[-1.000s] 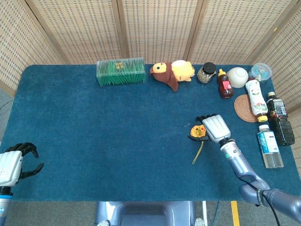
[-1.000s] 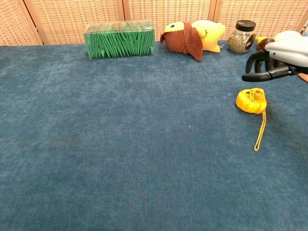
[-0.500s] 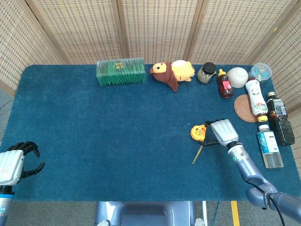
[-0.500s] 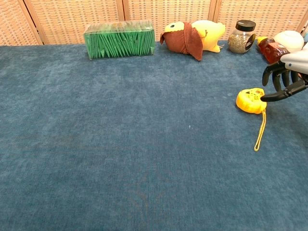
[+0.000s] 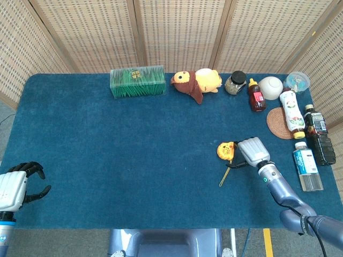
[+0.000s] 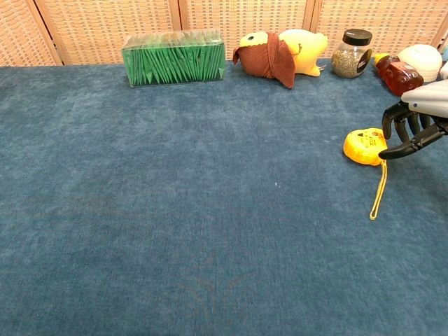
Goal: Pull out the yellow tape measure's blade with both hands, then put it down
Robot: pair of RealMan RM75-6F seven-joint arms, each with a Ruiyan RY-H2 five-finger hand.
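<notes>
- At the right of the frame, on the blue felt surface (image 5: 123,139), lies the round yellow tape measure (image 5: 225,150), its yellow strap trailing toward the bottom edge.
- My right robot hand (image 5: 253,152) sits just beside it, fingers apart, holding nothing.
- My left robot hand (image 5: 16,184), lower left, is spread and empty, well apart.
- I should close on the case first, then bring the left across.
- The bottles at the far right stand clear.

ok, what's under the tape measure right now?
Only the blue table cloth. The tape measure lies flat on it, strap trailing toward the camera. The right hand hangs beside it, not gripping. The underside itself is hidden.
</notes>
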